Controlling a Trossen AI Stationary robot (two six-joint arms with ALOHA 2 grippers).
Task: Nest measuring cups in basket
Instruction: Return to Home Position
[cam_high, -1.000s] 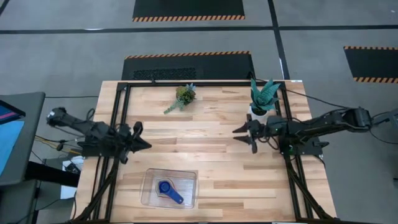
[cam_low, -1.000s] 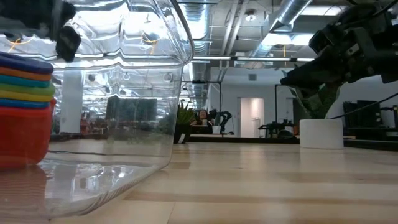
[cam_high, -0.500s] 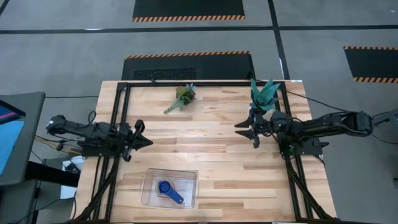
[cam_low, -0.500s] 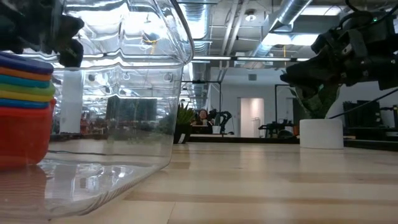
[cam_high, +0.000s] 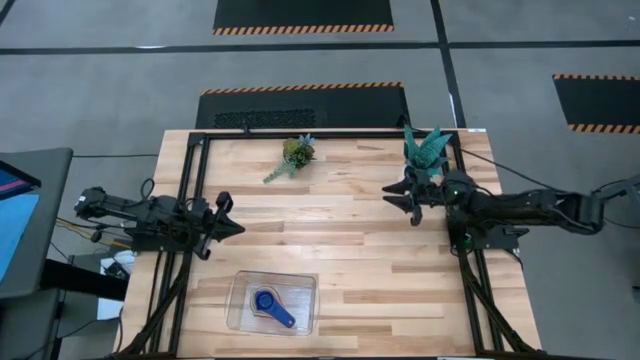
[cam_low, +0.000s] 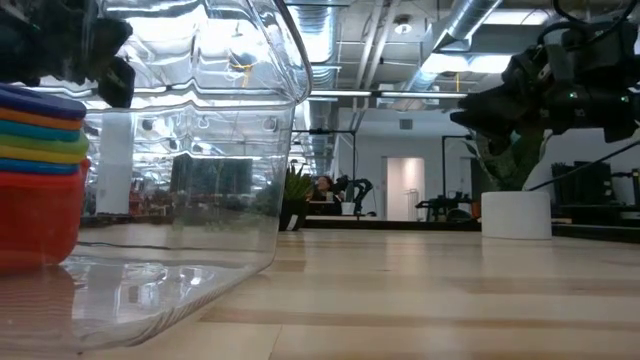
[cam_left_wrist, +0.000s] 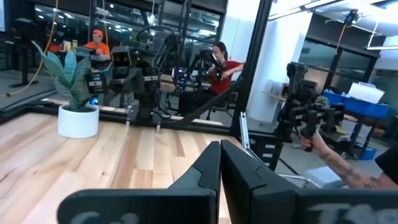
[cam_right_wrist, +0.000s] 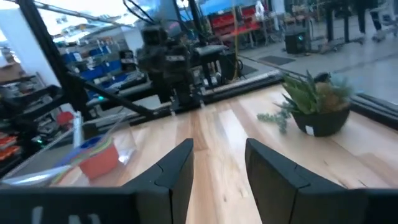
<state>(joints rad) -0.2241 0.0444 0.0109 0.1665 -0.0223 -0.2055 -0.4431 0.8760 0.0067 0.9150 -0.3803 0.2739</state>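
**Wooden table, cups stacked in the basket, both arms out at the sides**

A pale wooden table (cam_high: 330, 235) stands on a grey workshop floor, with a small plant (cam_high: 296, 152) and a bigger plant (cam_high: 425, 150) along its far edge. The basket (cam_high: 240, 312) sits near the front edge, a little toward the left arm's side, with its long side running across the table from one arm to the other.

The measuring cups (cam_high: 266, 301) are nested in one stack inside it. The low view shows them as coloured bands from red at the bottom to a blue or perhaps violet cup on top. The top cup's handle lies on a slant to the basket walls and points toward the front edge and the right arm's side.

The left gripper (cam_high: 236, 229) hangs over the table's left edge, well apart from the basket, with its two fingers pressed together and nothing between them. The right gripper (cam_high: 398, 203) hovers by the bigger plant, fingers parted and holding nothing.

Every cup in view is in the stack, so the nesting looks done, and the step in hand is getting the arms home. The next move probably calls only for folding each arm to its rest. The right arm should take care to swing clear of the leaves beside it.
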